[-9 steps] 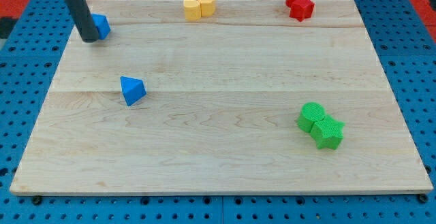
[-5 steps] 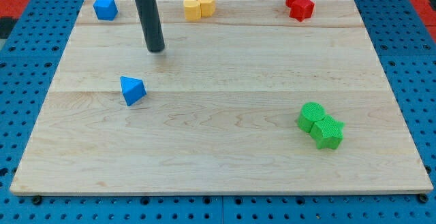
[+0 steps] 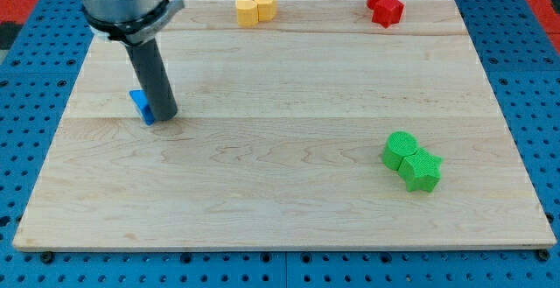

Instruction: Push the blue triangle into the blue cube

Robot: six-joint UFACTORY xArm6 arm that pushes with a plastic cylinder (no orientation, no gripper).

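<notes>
My tip [image 3: 165,114] rests on the wooden board [image 3: 280,174] at the left, touching the right side of the blue triangle [image 3: 140,106]. The rod covers much of the triangle; only its left part shows. The blue cube does not show: the arm's body at the view's top left covers the corner where it stood.
Two yellow blocks [image 3: 255,8] sit together at the top middle edge. Two red blocks [image 3: 384,3] sit at the top right. A green cylinder [image 3: 399,149] and a green star [image 3: 422,169] touch each other at the lower right.
My tip moved from the top left to the upper middle, then down-left onto the blue triangle's right side. The triangle shifted slightly left and up. The arm now hides the blue cube.
</notes>
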